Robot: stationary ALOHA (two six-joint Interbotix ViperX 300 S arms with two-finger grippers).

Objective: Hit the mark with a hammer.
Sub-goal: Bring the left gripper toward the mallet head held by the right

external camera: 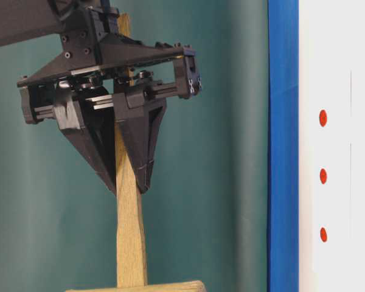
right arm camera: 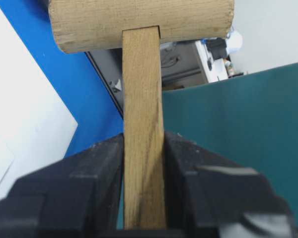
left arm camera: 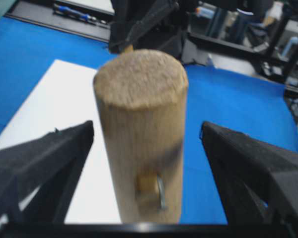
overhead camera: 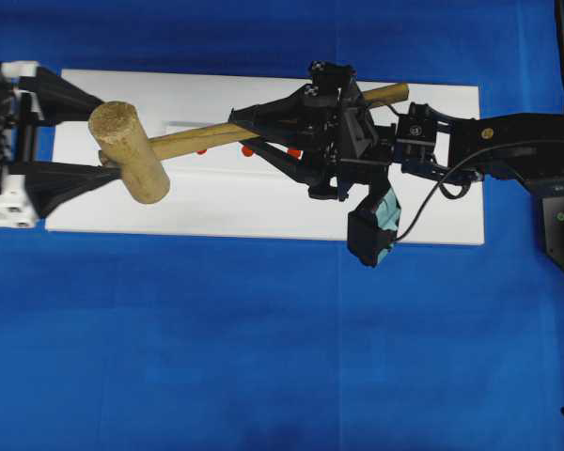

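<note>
Where blue cloth [overhead camera: 216, 357] spreads — white board [overhead camera: 263, 211], red dots [external camera: 323, 176], teal backdrop [external camera: 231, 91].

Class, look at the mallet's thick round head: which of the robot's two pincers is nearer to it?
Left. The open left pincer straddles the hammer head, a finger on either side without gripping it. The right pincer is shut on the handle, farther along from the head.

Light wooden hammer [overhead camera: 132, 150], white board [overhead camera: 263, 211], blue cloth [overhead camera: 216, 357], red dots [external camera: 323, 176]
</note>
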